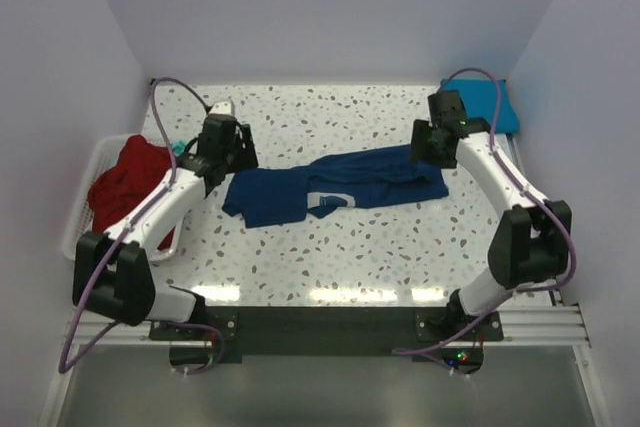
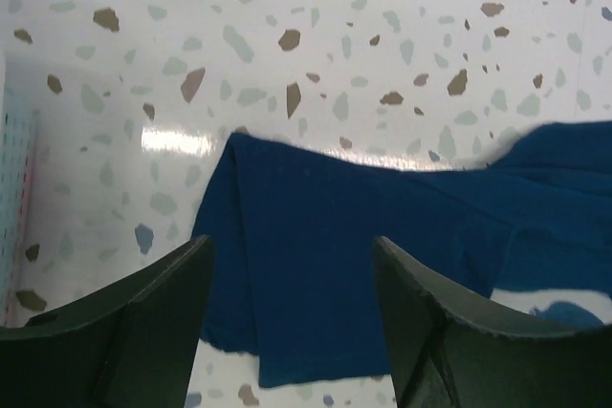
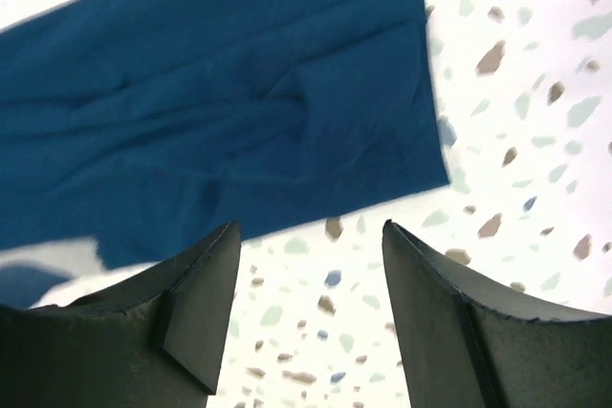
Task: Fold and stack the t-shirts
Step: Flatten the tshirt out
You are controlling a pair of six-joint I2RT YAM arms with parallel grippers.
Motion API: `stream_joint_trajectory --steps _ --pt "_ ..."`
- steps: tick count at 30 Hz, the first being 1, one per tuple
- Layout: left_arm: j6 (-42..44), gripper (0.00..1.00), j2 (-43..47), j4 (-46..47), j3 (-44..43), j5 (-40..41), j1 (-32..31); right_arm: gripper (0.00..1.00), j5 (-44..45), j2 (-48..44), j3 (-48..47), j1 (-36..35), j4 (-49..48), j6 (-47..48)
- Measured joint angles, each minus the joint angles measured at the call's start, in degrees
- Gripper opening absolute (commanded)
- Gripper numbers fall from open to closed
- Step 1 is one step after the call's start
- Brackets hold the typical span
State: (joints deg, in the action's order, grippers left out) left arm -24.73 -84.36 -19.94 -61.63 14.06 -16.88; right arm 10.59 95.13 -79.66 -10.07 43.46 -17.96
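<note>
A navy blue t-shirt (image 1: 335, 188) with a pale print lies partly folded as a long band across the middle of the table. My left gripper (image 1: 228, 152) is open and empty just above its left end, which shows in the left wrist view (image 2: 335, 265). My right gripper (image 1: 432, 143) is open and empty above its right end; the shirt's edge shows in the right wrist view (image 3: 220, 112). A red t-shirt (image 1: 128, 182) lies heaped in the basket at the left. A turquoise-blue t-shirt (image 1: 487, 104) lies folded at the back right corner.
A white slatted plastic basket (image 1: 88, 197) stands at the table's left edge, with a bit of teal cloth (image 1: 178, 147) at its far side. Pale walls close in the left, back and right. The table top is speckled terrazzo (image 1: 340, 247).
</note>
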Motion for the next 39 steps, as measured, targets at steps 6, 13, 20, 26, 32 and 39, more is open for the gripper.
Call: stream_joint_trajectory --steps 6,13,20,26,32,39 --pt "-3.87 0.65 15.13 -0.5 13.62 -5.22 0.0 0.65 -8.02 -12.96 11.76 0.0 -2.38 -0.85" --pt "-7.76 0.56 21.9 4.33 32.65 -9.73 0.0 0.65 -16.5 -18.34 21.22 0.0 -8.13 -2.38" --pt "-10.84 0.51 16.44 12.81 36.57 -11.76 0.02 0.65 -20.85 -18.45 23.08 0.0 -11.61 -3.13" --pt "-12.96 0.48 12.5 19.1 36.35 -12.81 0.02 0.65 -22.14 -18.8 23.98 0.0 -12.35 -3.28" --pt "-14.73 0.4 11.43 20.74 36.35 -13.27 0.02 0.65 -22.16 -18.82 24.57 0.0 -12.63 -3.21" --pt "-16.09 0.28 13.22 17.49 36.48 -15.98 0.02 0.65 -22.1 -18.82 24.57 0.0 -12.66 -3.02"
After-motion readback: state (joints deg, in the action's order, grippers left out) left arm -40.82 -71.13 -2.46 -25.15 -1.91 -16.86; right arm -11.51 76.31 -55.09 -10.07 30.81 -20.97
